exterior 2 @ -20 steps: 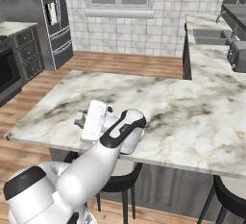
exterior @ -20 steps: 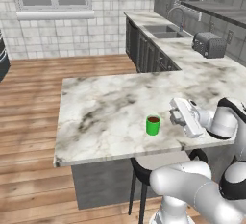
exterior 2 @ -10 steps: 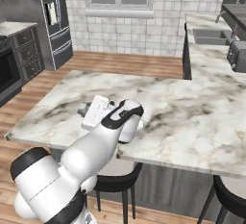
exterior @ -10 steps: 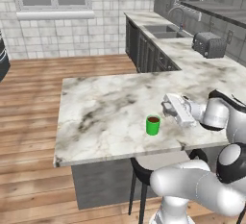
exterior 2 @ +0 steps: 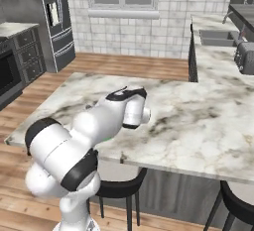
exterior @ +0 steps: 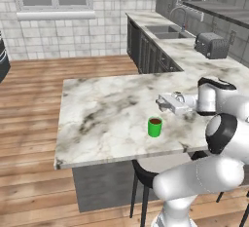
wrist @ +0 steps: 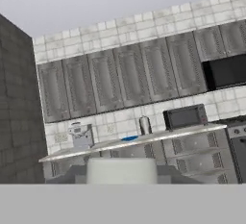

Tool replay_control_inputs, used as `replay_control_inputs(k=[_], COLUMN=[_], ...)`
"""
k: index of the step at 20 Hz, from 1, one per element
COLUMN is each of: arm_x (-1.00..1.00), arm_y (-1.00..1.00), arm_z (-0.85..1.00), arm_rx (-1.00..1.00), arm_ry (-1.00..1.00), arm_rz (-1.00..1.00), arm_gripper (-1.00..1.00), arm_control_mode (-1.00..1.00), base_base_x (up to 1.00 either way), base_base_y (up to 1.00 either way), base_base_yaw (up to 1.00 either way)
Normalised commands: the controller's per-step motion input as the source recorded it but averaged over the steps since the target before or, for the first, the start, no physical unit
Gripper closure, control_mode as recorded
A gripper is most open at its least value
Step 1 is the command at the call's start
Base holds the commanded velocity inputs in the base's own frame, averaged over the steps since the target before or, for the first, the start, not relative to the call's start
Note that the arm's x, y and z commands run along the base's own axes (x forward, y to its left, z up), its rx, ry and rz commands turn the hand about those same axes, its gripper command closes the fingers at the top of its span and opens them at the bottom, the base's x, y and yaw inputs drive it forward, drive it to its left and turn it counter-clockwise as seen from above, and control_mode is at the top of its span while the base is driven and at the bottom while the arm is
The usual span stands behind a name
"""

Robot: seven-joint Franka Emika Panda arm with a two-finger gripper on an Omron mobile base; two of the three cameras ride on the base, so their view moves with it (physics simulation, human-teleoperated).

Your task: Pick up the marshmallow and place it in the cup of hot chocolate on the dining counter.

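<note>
I find the gripper [exterior: 161,103] held out level above the dining counter [exterior: 102,119], pointing left in the left base view; its fingers are too small there for me to tell whether they are apart or together. In the hand view an off-white block, which I take to be the marshmallow [wrist: 122,171], sits at the bottom edge where the finger tips rise, but I cannot confirm a grip on it.

One cup of hot chocolate [exterior: 154,126] stands upright on the counter, below and just left of the gripper in the left base view, near the slab's front edge. Brown liquid shows at its rim.

In the right base view the arm's own white links stand between the camera and the cup.

Count of other items: one toaster [exterior: 212,45] and one sink [exterior: 167,31] on the far marble top, two black stools [exterior: 142,179] under the counter's front edge, one refrigerator [exterior 2: 55,23]. The hand view looks out level at a far wall of grey cabinets with one microwave [wrist: 185,117] on a counter.
</note>
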Motion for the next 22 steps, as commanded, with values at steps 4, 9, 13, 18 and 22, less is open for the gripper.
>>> replay_control_inputs(k=[4, 9, 13, 18, 22], arm_x=[0.42, 0.11, 0.01, 0.28, 0.47], arm_y=[0.00, -0.07, -0.19, -0.04, 0.10], arm_z=[-0.40, -0.30, -0.35, -0.32, -0.13], arm_rx=[-0.12, -0.02, 0.00, 0.00, 0.00], arm_ry=[0.22, 0.10, 0.00, 0.00, 0.00], arm_rz=[0.20, 0.21, 0.22, 0.13, 0.01], arm_gripper=[1.00, 1.00, 1.00, 1.00, 1.00], arm_control_mode=[-1.00, -1.00, -1.00, -1.00, -1.00], base_base_x=[0.00, 0.00, 0.00, 0.00, 0.00], base_base_y=[0.00, 0.00, 0.00, 0.00, 0.00], base_base_yaw=[0.00, 0.00, 0.00, 0.00, 0.00])
